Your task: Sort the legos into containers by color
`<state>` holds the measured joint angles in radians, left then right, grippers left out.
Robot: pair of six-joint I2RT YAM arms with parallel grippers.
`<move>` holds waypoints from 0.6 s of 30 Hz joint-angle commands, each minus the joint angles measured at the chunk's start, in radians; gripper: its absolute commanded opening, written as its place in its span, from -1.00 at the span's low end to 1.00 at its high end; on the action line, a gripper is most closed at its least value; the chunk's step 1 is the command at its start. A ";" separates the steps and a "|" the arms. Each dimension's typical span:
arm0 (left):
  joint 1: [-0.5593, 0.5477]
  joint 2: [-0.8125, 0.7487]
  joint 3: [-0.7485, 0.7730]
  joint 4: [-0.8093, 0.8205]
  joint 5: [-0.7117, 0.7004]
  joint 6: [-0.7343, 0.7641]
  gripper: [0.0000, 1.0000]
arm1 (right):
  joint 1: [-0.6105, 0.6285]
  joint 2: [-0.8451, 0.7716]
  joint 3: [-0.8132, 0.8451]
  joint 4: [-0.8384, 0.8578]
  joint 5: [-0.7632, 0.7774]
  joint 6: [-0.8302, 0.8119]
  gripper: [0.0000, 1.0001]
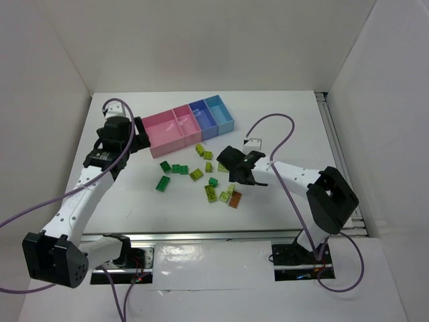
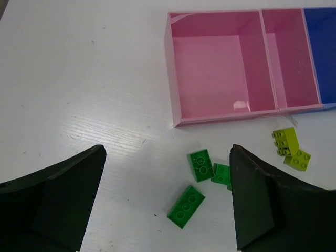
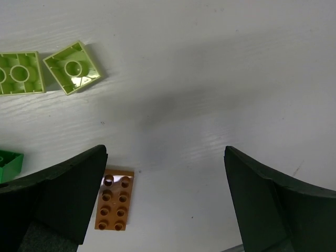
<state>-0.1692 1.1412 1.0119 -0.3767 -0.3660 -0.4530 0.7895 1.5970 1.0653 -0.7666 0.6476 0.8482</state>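
Note:
The containers are a joined row at the back: a large pink bin [image 1: 158, 139], a smaller pink one [image 1: 190, 131], a darker blue one [image 1: 208, 123] and a light blue one [image 1: 224, 119]. None of them shows a brick inside. The legos lie scattered in front of them: dark green [image 1: 163, 183], yellow-green [image 1: 196, 174] and one orange-brown [image 1: 235, 200]. My left gripper [image 1: 136, 142] hangs open left of the pile, and a dark green brick [image 2: 186, 206] lies on the table below its gap [image 2: 167, 149]. My right gripper [image 1: 236, 168] is open above the pile's right side. The orange-brown brick [image 3: 115, 199] lies by its left finger [image 3: 63, 194].
White walls enclose the table on three sides. A metal rail [image 1: 338, 154] runs along the right edge and another along the near edge [image 1: 221, 236]. Purple cables [image 1: 285, 121] loop off both arms. A small white camera mount sits behind the right gripper.

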 commanded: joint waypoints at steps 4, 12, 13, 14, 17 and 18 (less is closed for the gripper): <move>-0.018 0.000 0.007 0.047 -0.076 -0.073 1.00 | 0.028 0.014 0.002 -0.007 0.086 0.066 1.00; 0.023 0.132 0.112 -0.070 0.010 -0.141 1.00 | 0.062 -0.077 -0.070 0.078 0.055 0.045 1.00; 0.023 0.132 0.122 -0.070 0.010 -0.141 1.00 | 0.062 -0.091 -0.085 0.095 0.046 0.045 1.00; 0.023 0.132 0.122 -0.079 0.010 -0.132 1.00 | 0.062 -0.106 -0.118 0.131 0.026 0.023 1.00; 0.014 0.101 0.051 -0.039 0.117 -0.153 0.82 | 0.062 -0.172 -0.171 0.209 -0.018 -0.030 1.00; -0.015 0.091 0.031 -0.025 0.145 -0.162 0.66 | 0.062 -0.190 -0.183 0.231 -0.029 -0.044 1.00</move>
<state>-0.1562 1.2736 1.0714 -0.4191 -0.3210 -0.5865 0.8421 1.4780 0.9066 -0.6598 0.6464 0.8455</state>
